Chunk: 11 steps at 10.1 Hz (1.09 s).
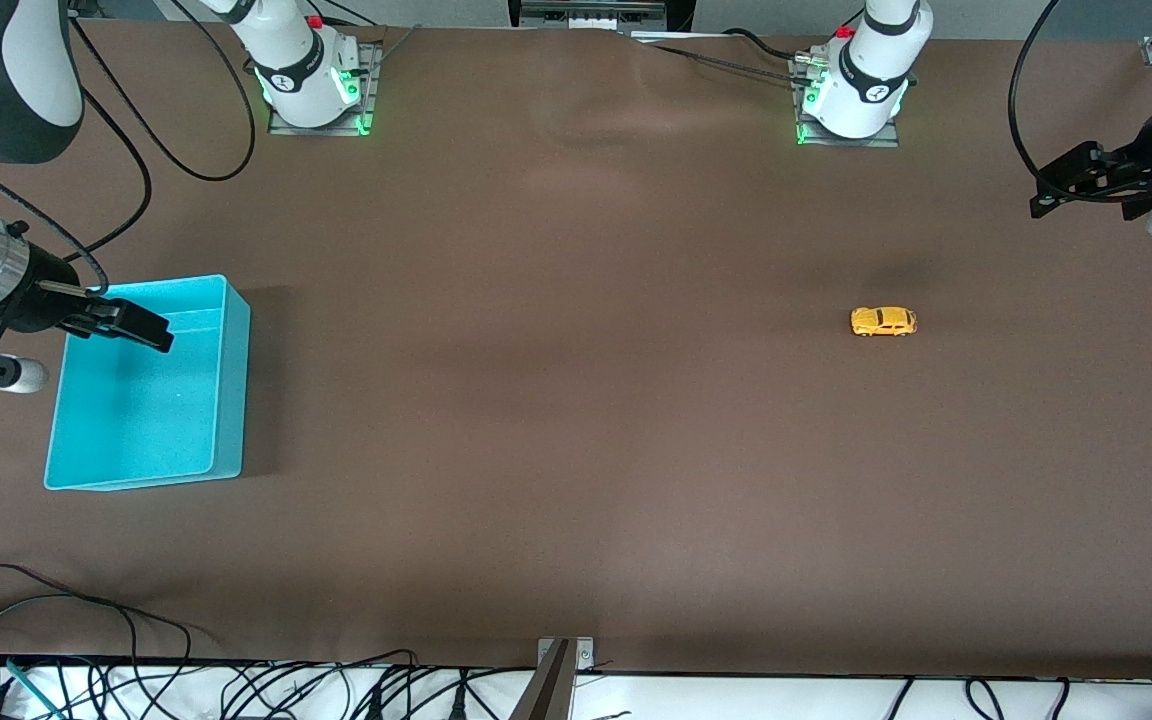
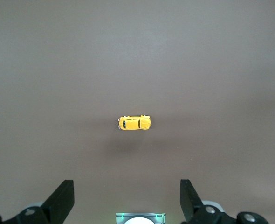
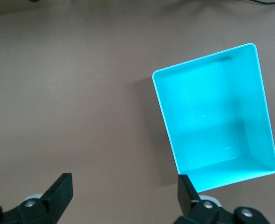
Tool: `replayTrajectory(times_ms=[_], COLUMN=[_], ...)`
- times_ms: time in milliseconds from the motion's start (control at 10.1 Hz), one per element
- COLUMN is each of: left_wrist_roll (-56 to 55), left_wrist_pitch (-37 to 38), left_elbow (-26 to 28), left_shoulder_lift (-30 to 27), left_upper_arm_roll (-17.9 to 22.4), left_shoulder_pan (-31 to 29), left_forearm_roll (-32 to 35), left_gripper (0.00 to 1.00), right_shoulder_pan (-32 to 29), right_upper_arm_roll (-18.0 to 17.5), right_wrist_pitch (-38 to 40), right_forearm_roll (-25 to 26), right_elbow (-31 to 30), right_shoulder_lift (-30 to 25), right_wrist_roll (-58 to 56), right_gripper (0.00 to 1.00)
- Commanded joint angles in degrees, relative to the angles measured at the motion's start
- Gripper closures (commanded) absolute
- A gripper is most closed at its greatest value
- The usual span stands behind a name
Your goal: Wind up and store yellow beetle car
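The yellow beetle car [image 1: 883, 321] stands alone on the brown table toward the left arm's end, and it shows from above in the left wrist view [image 2: 134, 122]. My left gripper [image 1: 1061, 185] hangs high at that end of the table, off to the side of the car, open [image 2: 127, 196] and holding nothing. A turquoise bin [image 1: 136, 400] sits toward the right arm's end with nothing in it [image 3: 212, 107]. My right gripper [image 1: 158, 335] hovers over the bin's farther rim, open [image 3: 126, 189] and holding nothing.
Both arm bases [image 1: 316, 100] [image 1: 851, 110] are bolted along the table edge farthest from the front camera. Loose cables [image 1: 86, 620] lie at the near edge toward the right arm's end. A wide stretch of bare brown tabletop [image 1: 556, 380] lies between bin and car.
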<state>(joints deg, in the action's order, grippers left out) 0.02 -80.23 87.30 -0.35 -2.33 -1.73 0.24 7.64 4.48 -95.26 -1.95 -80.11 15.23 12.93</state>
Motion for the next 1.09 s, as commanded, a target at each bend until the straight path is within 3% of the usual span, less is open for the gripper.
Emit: replayTrajectory(times_ms=[0, 992], left_wrist_roll=[-0.55, -0.55], left_wrist_pitch=[1.3, 1.3], left_elbow=[-1.69, -1.69], left_shoulder_lift=[0.7, 0.7], left_upper_arm_roll=[-0.21, -0.21], left_shoulder_pan=[-0.65, -0.65], left_forearm_roll=[-1.03, -1.03], left_gripper=[0.0, 0.0], right_shoulder_pan=[-0.17, -0.87], right_upper_arm_roll=[0.0, 0.0], right_wrist_pitch=[-0.54, -0.37], right_forearm_roll=[-0.51, -0.86], right_elbow=[-1.19, -0.23], right_shoulder_lift=[-1.34, -1.43], right_wrist_roll=[-0.1, 3.59], right_gripper=[0.0, 0.0])
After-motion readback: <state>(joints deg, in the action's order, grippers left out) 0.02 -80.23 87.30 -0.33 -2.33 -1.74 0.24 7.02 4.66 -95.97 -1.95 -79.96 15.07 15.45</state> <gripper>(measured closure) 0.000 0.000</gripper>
